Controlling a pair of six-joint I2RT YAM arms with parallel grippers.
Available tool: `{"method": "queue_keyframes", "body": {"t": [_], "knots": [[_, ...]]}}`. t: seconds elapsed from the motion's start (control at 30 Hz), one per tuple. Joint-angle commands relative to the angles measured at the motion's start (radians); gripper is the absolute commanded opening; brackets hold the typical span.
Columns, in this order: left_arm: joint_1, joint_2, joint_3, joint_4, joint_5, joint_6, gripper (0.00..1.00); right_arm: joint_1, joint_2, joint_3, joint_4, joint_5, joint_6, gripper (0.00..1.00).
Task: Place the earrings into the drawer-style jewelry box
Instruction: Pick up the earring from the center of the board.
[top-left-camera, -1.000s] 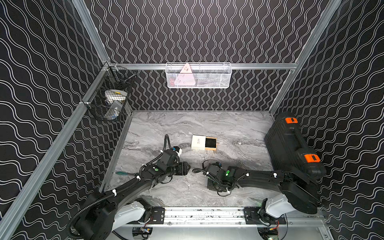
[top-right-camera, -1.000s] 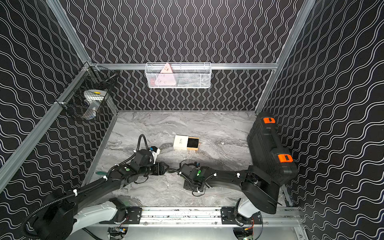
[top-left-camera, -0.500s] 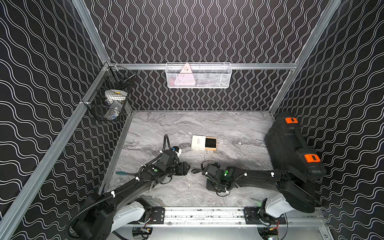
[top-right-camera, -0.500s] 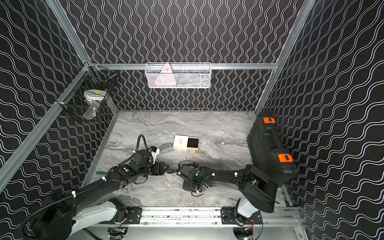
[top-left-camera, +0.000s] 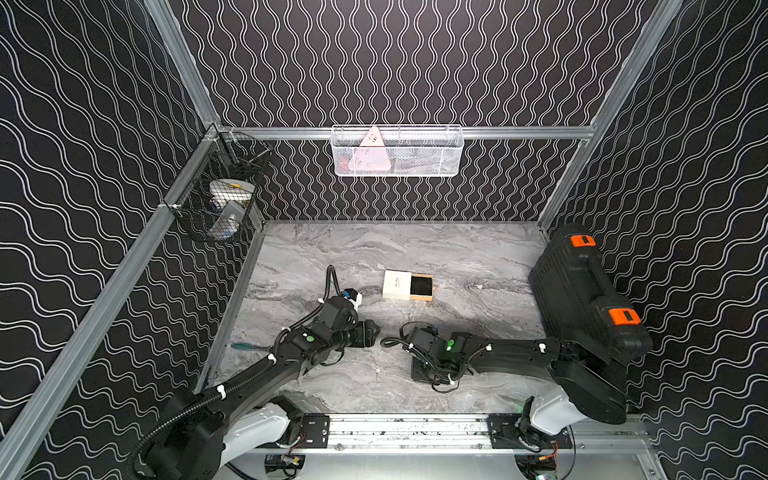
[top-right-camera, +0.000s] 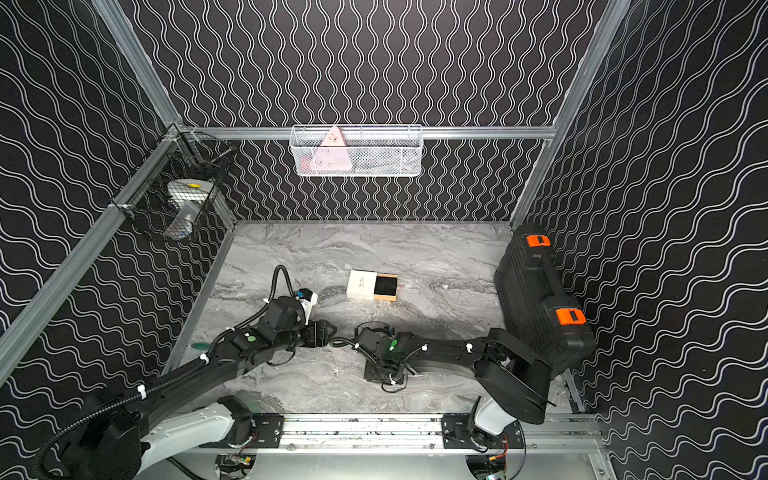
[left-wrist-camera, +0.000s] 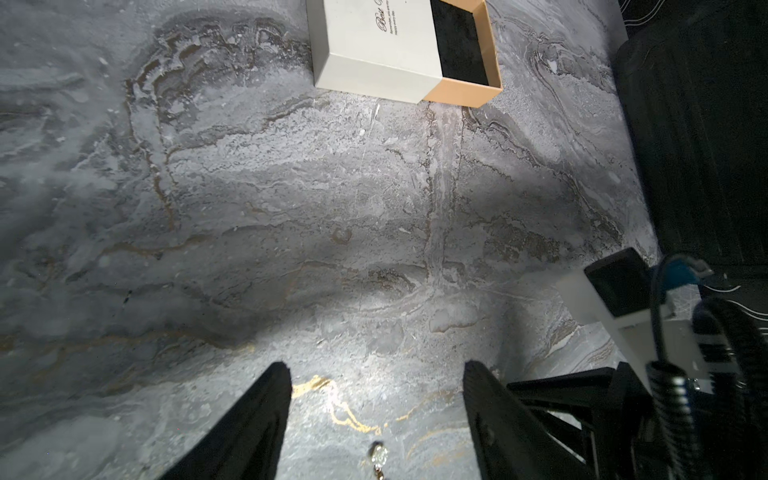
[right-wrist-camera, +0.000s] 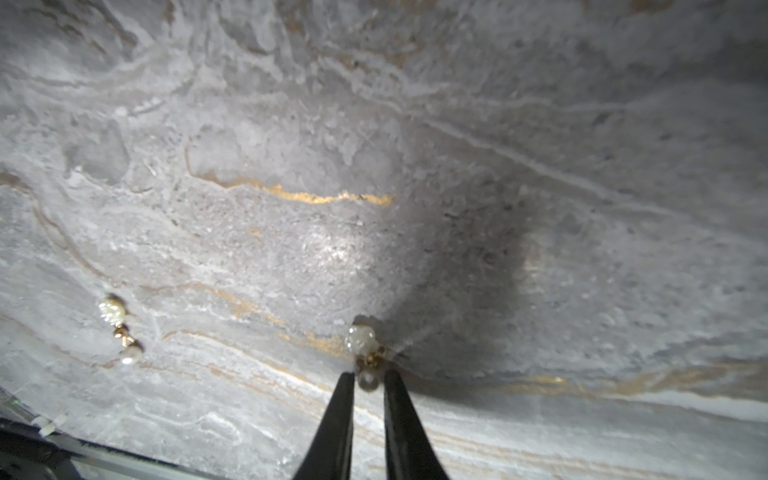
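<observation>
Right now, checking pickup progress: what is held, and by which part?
Right gripper straddles one earring at its small pearl end; firm grip cannot be told. Left gripper open, empty.

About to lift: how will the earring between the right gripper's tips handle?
Probably light: the earring is tiny beside the right gripper. Its round beads could slip or roll from those narrow tips. The thin gold link may let it dangle.

The grey marbled tabletop (top-left-camera: 457, 257) carries a cream jewelry box (top-left-camera: 397, 284), its black-lined drawer (top-left-camera: 421, 286) pulled out. Right of the box stands a black case (top-left-camera: 582, 291); two pearl earrings (right-wrist-camera: 120, 328) lie nearer the front edge.
</observation>
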Motion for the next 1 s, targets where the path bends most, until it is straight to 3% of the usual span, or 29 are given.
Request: {"method": "queue_keyframes", "body": {"t": [0.0, 0.6, 0.77, 0.97], "knots": [[-0.001, 0.004, 0.012, -0.009, -0.017, 0.021, 0.71, 0.000, 0.014, 0.008, -0.029, 0.010, 0.011, 0.18], [0.000, -0.008, 0.010, -0.015, -0.009, 0.030, 0.72, 0.000, 0.051, 0.026, -0.009, 0.017, 0.031, 0.19], [0.000, -0.015, 0.007, -0.020, -0.009, 0.030, 0.72, -0.001, 0.047, 0.025, -0.013, 0.029, 0.045, 0.23], [0.000, -0.020, 0.007, -0.017, -0.004, 0.032, 0.72, -0.001, 0.049, 0.026, -0.012, 0.039, 0.054, 0.18]]}}
